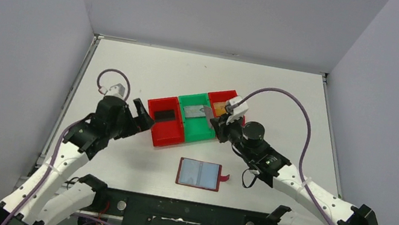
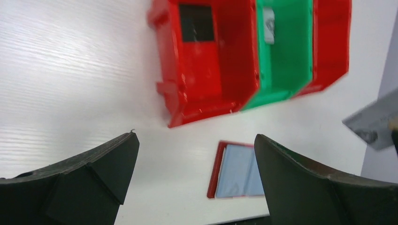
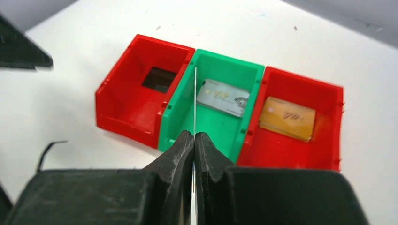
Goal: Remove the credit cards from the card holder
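As the right gripper [image 3: 194,140] is pinching a thin card [image 3: 195,101] edge-on over the green bin [image 3: 230,63], it should be lowering between the walls before releasing. That arm is reaching forward, wrist pitched down. The left gripper [image 2: 195,140] is gaping wide, empty, near the red bin [image 2: 197,70]. The card holder [image 1: 199,174] is lying open in front of the bins.

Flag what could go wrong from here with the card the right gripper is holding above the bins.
1. The right gripper pinches the held card edge-on, over the green bin, near its wall with the right red bin. Released here, it might hang on that wall or drop into the wrong bin.
2. The open left gripper sits close to the left red bin and could nudge the row.
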### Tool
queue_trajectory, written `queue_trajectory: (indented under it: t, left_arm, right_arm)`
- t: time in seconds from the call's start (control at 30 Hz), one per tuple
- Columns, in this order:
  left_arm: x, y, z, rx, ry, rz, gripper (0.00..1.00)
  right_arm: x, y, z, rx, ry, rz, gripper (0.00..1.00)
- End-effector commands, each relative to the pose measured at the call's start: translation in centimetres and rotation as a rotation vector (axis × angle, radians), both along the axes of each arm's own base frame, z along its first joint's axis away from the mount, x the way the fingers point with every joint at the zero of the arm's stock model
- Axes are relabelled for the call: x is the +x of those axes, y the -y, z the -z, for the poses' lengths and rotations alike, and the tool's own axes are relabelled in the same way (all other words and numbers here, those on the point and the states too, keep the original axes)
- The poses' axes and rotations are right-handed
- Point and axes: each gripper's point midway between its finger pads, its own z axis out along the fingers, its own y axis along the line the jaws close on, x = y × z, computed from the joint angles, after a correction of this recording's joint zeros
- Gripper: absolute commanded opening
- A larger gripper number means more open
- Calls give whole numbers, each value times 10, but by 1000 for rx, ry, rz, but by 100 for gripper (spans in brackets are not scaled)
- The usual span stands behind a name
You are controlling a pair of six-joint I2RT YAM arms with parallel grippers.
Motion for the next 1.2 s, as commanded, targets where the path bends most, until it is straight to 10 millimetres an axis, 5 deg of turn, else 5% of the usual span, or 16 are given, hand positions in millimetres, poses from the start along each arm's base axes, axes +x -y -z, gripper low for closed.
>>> queue_trajectory:
  t: [0.0, 0.17, 0.27, 0.43, 0.73, 0.93, 1.17]
  left_arm:
    - [25, -38, -16, 40, -3, -34, 97]
    - [34, -74, -27, 70, 84, -105, 97]
    - [32, -85, -24, 107, 155, -151, 97]
    - [32, -88, -34, 122, 223, -155, 97]
    - [35, -78, -28, 98, 211, -101, 97]
    - [34, -84, -29, 112, 219, -136, 97]
    - [35, -84, -28, 110, 220, -135, 98]
  right_arm:
    - [30, -4, -25, -267, 282, -61, 0]
    - [33, -22, 0, -422, 235, -293, 0]
    - [38, -27, -4, -397, 265, -367, 0]
    - [51, -21, 26, -637, 233, -444, 0]
    - [67, -19, 43, -829, 403, -518, 0]
    - [73, -32, 68, -862, 404, -608, 0]
    - [81, -44, 73, -872, 408, -633, 0]
